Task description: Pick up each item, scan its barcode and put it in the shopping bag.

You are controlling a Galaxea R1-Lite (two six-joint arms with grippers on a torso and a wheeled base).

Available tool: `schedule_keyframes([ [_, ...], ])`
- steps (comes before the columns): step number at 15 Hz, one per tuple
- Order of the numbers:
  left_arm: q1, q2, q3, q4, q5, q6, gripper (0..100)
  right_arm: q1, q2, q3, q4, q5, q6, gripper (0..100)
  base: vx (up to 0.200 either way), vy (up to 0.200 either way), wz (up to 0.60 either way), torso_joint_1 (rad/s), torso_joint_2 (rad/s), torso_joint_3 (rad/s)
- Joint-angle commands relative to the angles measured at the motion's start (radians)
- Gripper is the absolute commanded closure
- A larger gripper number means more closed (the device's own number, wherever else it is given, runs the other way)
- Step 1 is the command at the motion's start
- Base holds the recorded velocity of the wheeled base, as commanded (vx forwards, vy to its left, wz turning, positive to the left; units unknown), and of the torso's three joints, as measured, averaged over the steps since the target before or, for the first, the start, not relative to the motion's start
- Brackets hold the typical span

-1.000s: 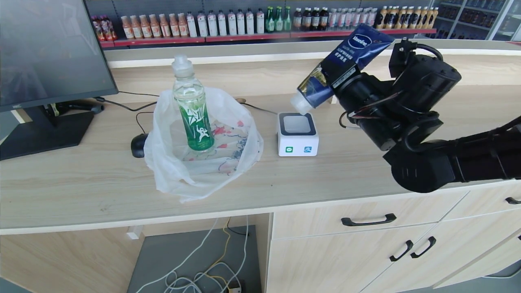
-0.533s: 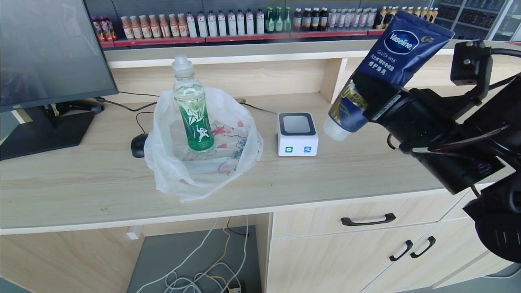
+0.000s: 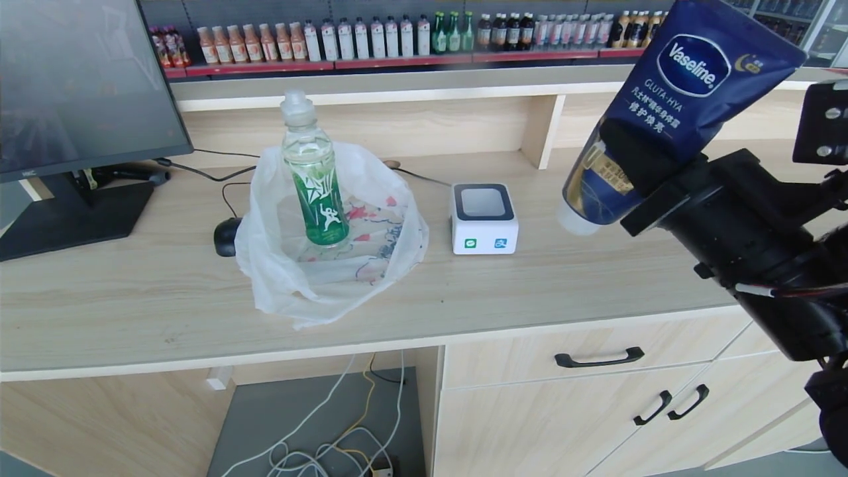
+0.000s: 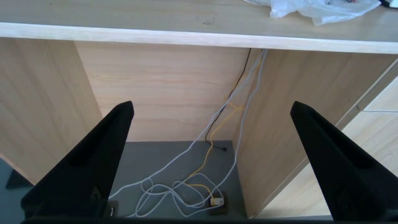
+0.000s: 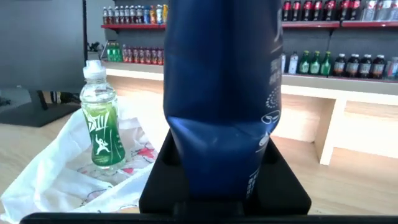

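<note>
A long pale wooden surface [image 3: 132, 298] with drawers runs across the scene. A large dark flat monitor [image 3: 79, 79] stands at its 10 o'clock corner.

Near the middle lies an open, crumpled white plastic shopping bag [image 3: 278, 265]. Inside it a clear plastic bottle with a green label [image 3: 313, 179] stands upright.

A dark blue squeezable tube with a white cap [image 3: 682, 99] hangs cap-down and tilted, raised off the surface at 3 o'clock from the small white square scanner box [image 3: 483, 218]. The right end effector [image 3: 656, 192] is clamped round its lower body. The scanner sits just beside the bag, at the bag's 3 o'clock. A small black mouse [image 3: 225, 236] touches the bag's 9 o'clock edge.

The left end effector [image 4: 211, 106] hangs in front of the surface edge with its fingers wide apart and nothing between them.

A second ago the tube's cap pointed down at the scanner. It has since swung out towards 3 o'clock and nearer the head camera. The scan pass looks finished. Bagging is not yet done, and the bag now lies well apart at 9 o'clock.

The tube's crimped end is cut off by the frame. Its barcode cannot be made out, and the tube covers the right end effector's far finger.
</note>
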Motion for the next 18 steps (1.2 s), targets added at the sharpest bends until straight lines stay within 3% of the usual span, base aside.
schedule_keyframes([
  [1,0.000,0.002,0.000,0.000,0.000,-0.001,0,-0.018,0.010,0.033,-0.010,0.047,-0.038,100,0.000,0.000,0.00,0.000,0.00,0.000],
  [6,0.000,0.000,0.000,0.000,0.000,-0.001,0,-0.161,0.056,-0.005,-0.027,0.059,-0.044,100,0.000,0.000,0.00,0.000,0.00,0.000],
  [10,0.000,0.000,0.000,0.000,0.001,-0.001,0,-0.175,0.068,-0.033,-0.030,0.059,-0.029,100,0.000,0.000,0.00,0.000,0.00,0.000],
  [18,0.002,0.002,0.000,0.000,0.000,-0.005,0,-0.172,0.056,-0.008,-0.042,0.058,-0.001,100,0.000,0.200,0.00,0.002,0.00,0.001],
])
